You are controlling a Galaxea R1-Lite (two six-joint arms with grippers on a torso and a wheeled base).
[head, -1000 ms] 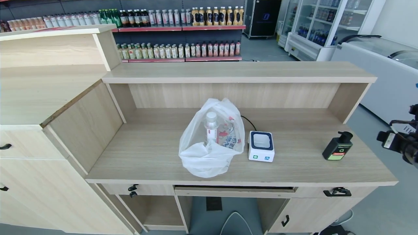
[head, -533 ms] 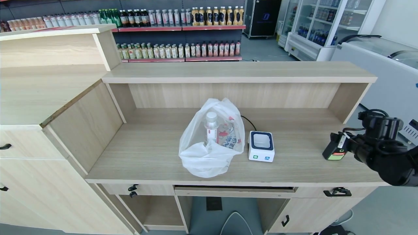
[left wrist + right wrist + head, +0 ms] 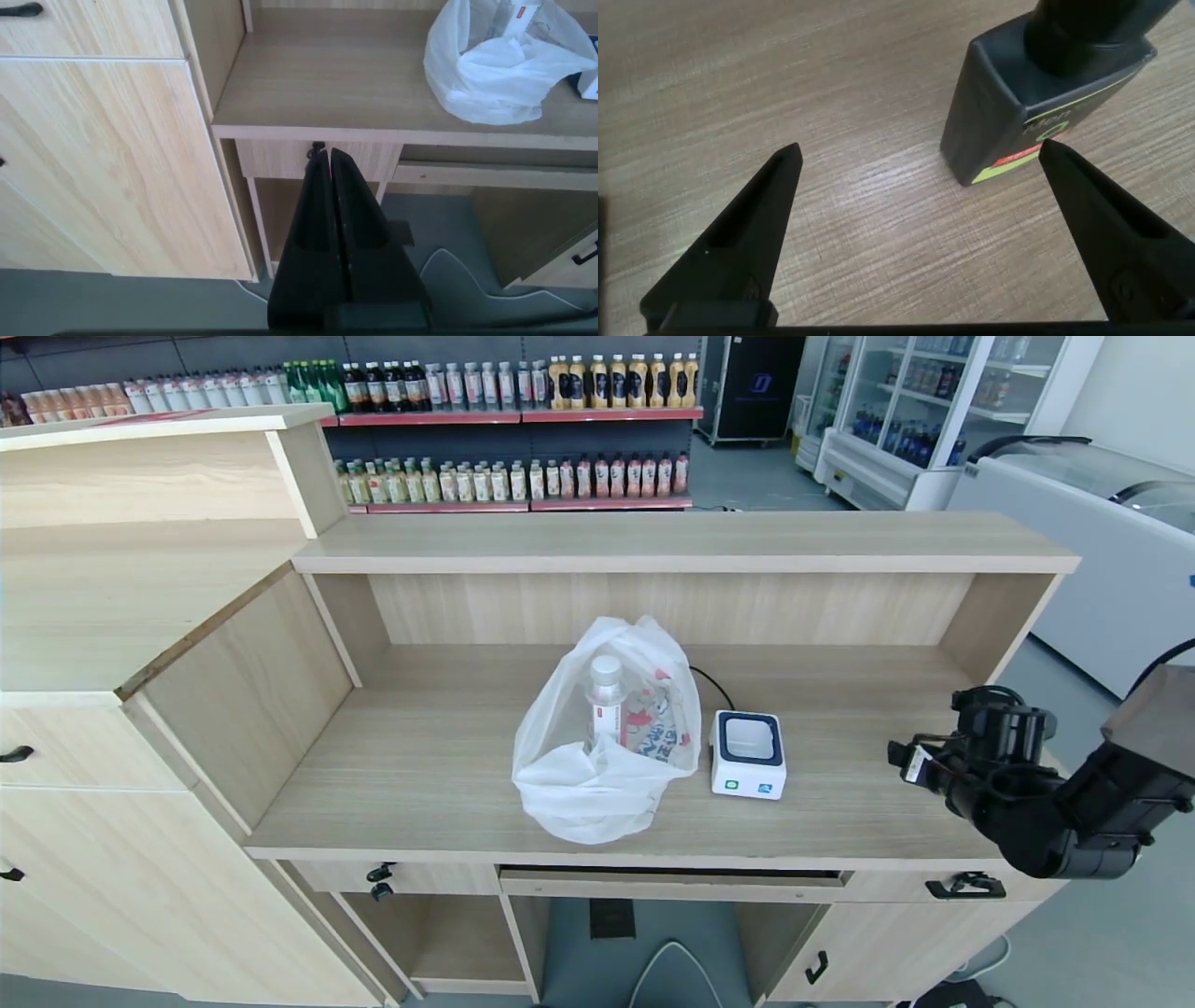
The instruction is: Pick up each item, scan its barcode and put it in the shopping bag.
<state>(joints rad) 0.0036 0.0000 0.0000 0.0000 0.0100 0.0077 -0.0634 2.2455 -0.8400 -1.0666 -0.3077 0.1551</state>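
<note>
Right gripper [image 3: 913, 763] hangs low over the desk [image 3: 420, 775] near its right edge, fingers spread wide and grasping nothing. In the right wrist view the gripper [image 3: 920, 154] points down at the wood, and the dark pump bottle [image 3: 1018, 103] stands upright just ahead of it. The bottle sits off-centre in the gap, close to one fingertip [image 3: 1055, 159]; whether they touch cannot be told.

Left gripper [image 3: 327, 159] is clenched on nothing, its fingers pressed together. It hangs higher than the desktop and in front of the desk's front edge, toward the left corner.

A white shopping bag [image 3: 597, 775] slumps at the middle of the desk, reaching close to the front edge. A clear bottle [image 3: 605, 700] stands upright inside it. Just beside the bag, on the side toward the right edge, sits the white scanner [image 3: 747, 756], its cable [image 3: 714, 686] running toward the back. Plain wood stretches from the scanner to the right gripper, and from the bag to the left side panel [image 3: 252, 700]. A back wall [image 3: 672, 607] and a raised ledge [image 3: 681, 537] close off the rear edge.
</note>
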